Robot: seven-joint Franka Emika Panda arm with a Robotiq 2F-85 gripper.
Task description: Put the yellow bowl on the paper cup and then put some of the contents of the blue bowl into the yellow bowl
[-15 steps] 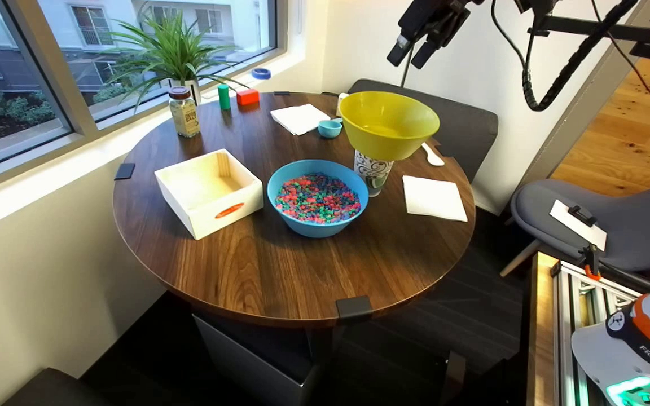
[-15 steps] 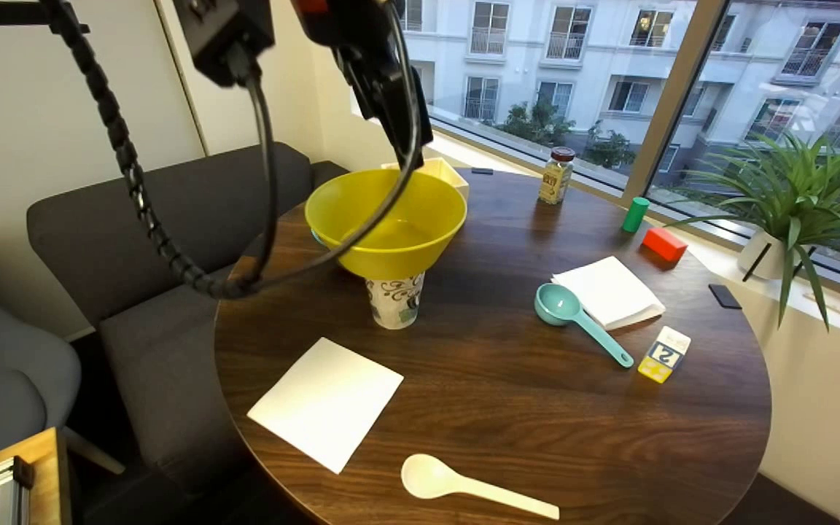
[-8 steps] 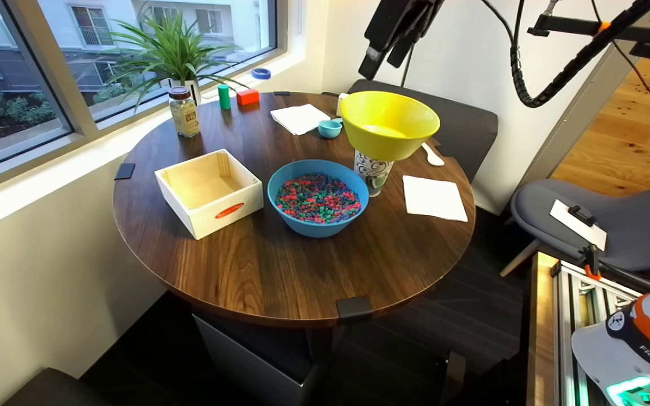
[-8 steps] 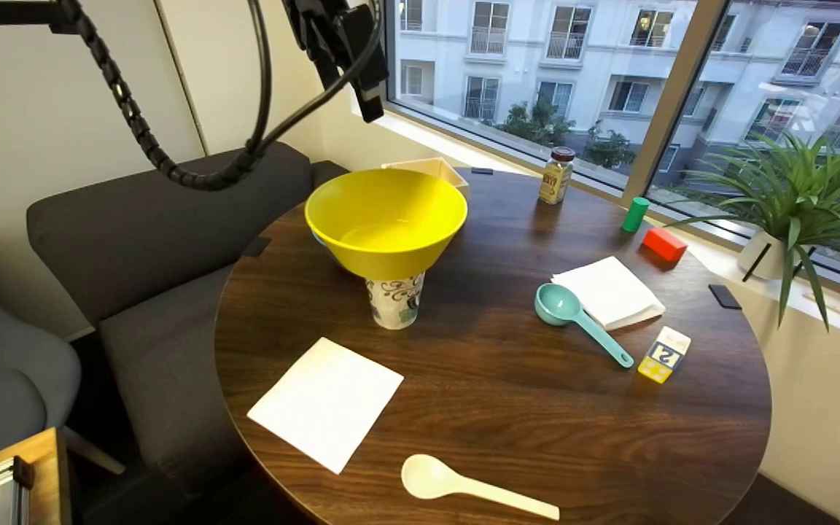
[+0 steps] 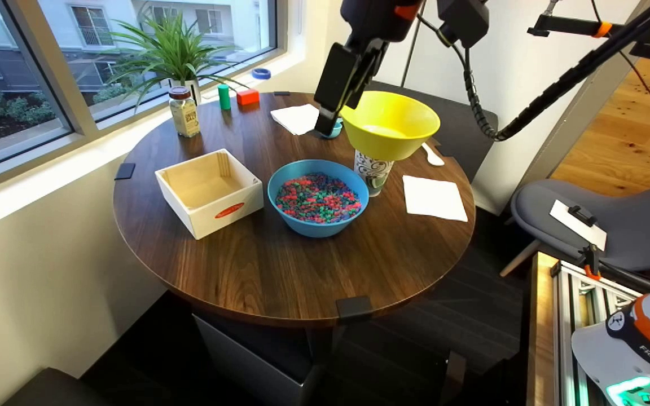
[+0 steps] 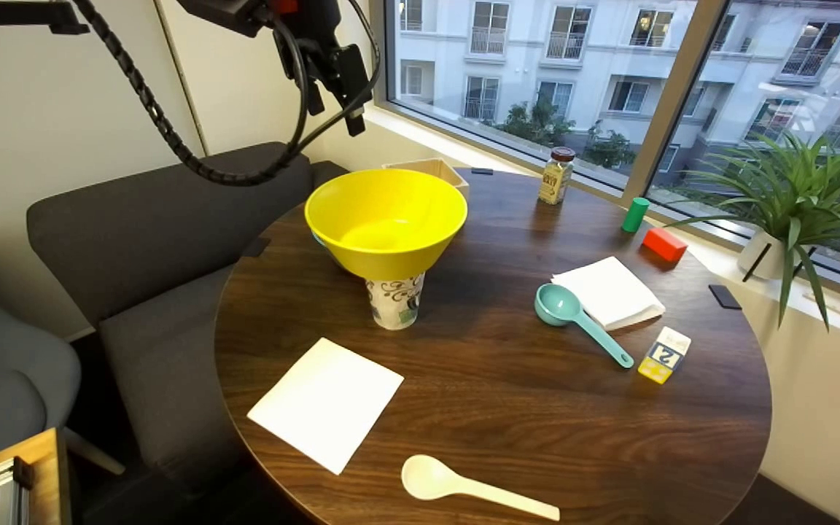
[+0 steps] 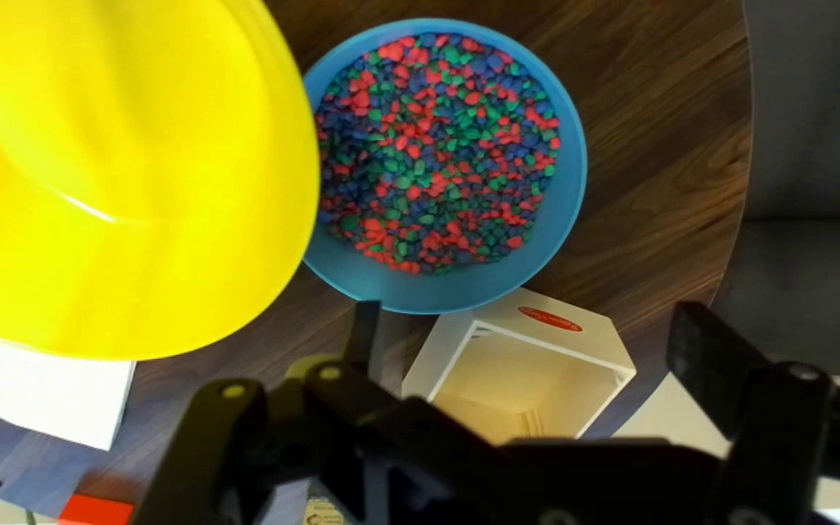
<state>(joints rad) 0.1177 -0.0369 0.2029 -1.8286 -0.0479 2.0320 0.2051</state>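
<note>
The gripper (image 7: 528,337) shows at the bottom of the wrist view, its fingers standing wide apart, one just left of centre and one towards the right edge. In both exterior views it hangs near the top of the frame. The yellow bowl (image 6: 389,242) sits rim up on the paper cup (image 6: 395,305) and takes up the upper left of the wrist view. Near the middle of an exterior view, the blue bowl (image 5: 317,228) stands on the round wooden table (image 5: 257,276), with red, green and blue bits (image 7: 438,157) inside it. A white box (image 5: 212,218) stands just left of it, and a sheet of white paper (image 5: 434,198) lies to the right of the cup. A pale spoon (image 6: 434,478) lies at lower centre in an exterior view.
</note>
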